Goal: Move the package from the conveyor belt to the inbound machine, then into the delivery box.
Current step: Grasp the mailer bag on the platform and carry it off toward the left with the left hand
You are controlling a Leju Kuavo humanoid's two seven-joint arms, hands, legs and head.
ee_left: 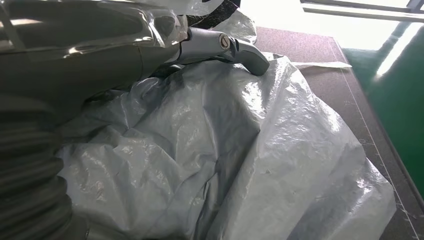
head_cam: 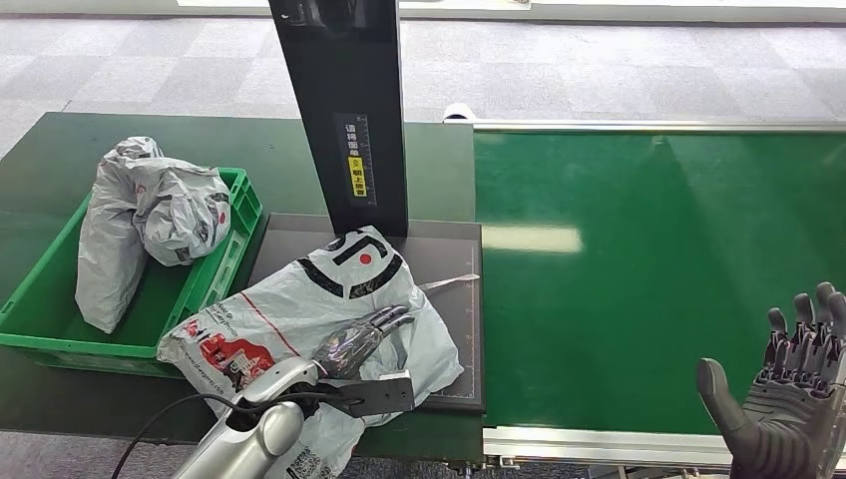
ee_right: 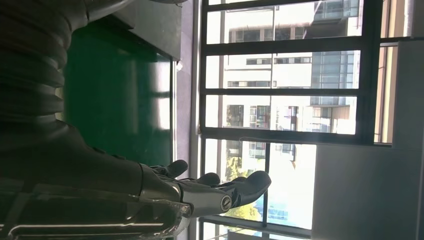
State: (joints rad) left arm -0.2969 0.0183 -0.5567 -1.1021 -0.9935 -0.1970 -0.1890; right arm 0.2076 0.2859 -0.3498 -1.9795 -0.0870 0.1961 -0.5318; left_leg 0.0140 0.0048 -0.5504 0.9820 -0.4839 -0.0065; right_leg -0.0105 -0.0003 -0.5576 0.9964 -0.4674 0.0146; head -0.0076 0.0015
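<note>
The package (head_cam: 299, 299), a crumpled white plastic mailer with red and black print, lies on the dark grey plate of the inbound machine (head_cam: 454, 329), below its black column (head_cam: 344, 110). One corner of the mailer hangs over the plate's near edge. My left hand (head_cam: 359, 337) rests on top of it with fingers stretched out flat. In the left wrist view a finger (ee_left: 225, 47) reaches over the wrinkled plastic (ee_left: 260, 165) without pinching it. My right hand (head_cam: 793, 399) hovers at the near right edge of the green conveyor belt (head_cam: 648, 269), fingers apart and holding nothing (ee_right: 200, 192).
A green crate (head_cam: 40, 309) stands left of the machine plate with two grey bagged parcels (head_cam: 150, 215) in it. The belt's metal rails run along its far and near sides. Large windows (ee_right: 300, 100) lie beyond the belt in the right wrist view.
</note>
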